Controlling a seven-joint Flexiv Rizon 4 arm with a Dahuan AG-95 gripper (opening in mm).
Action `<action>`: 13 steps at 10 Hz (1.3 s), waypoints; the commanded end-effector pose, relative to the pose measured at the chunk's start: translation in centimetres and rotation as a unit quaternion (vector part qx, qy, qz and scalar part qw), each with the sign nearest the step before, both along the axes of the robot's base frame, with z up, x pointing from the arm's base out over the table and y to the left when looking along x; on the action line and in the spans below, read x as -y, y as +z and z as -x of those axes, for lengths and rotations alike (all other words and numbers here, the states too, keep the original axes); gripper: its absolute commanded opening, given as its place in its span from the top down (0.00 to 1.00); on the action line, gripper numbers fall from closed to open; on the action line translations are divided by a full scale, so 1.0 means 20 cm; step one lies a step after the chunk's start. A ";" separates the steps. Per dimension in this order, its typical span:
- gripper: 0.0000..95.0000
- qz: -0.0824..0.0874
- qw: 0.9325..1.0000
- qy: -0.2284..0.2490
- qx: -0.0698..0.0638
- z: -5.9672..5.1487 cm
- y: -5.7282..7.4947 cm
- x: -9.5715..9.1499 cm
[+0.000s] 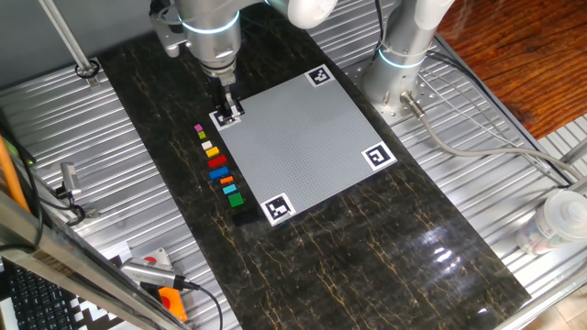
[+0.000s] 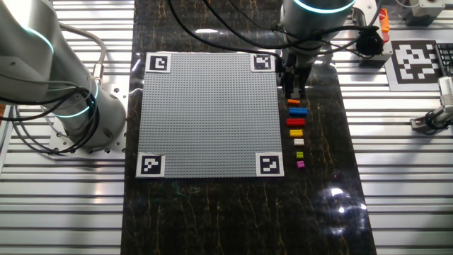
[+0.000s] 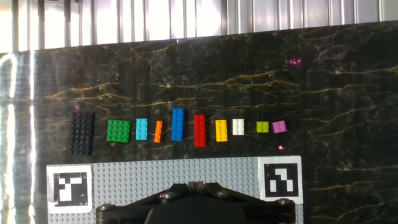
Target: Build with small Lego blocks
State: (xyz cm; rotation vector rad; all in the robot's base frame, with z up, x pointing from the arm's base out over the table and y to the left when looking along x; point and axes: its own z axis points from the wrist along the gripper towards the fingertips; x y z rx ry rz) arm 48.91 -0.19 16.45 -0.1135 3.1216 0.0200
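The small Lego blocks lie in a row on the dark mat beside the grey studded plate (image 3: 174, 180). In the hand view they run black (image 3: 82, 133), green (image 3: 118, 130), light blue (image 3: 142, 129), orange (image 3: 158, 131), blue (image 3: 178, 124), red (image 3: 199, 130), yellow (image 3: 221, 130), white (image 3: 239, 127), olive (image 3: 262, 127), pink (image 3: 279, 126). My gripper (image 3: 196, 185) hangs over the plate's edge (image 1: 303, 147), near the middle of the row. Its fingers are shut with nothing between them. It stands high over the plate's edge by the row (image 2: 297, 131), gripper (image 2: 295, 88) apart from the blocks.
Black-and-white tags mark the plate's corners (image 1: 278, 208). A second arm's base (image 1: 404, 73) stands beyond the plate, with cables trailing right. Hand tools with an orange grip (image 1: 171, 302) lie at the front left. A white cup (image 1: 559, 220) sits at the right edge.
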 end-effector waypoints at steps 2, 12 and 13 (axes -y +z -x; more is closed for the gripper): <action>1.00 -0.001 0.999 0.046 -0.003 0.08 -0.04 0.01; 1.00 0.007 0.982 0.188 -0.015 0.07 -0.04 0.02; 1.00 0.007 0.981 0.195 -0.015 0.07 -0.05 0.02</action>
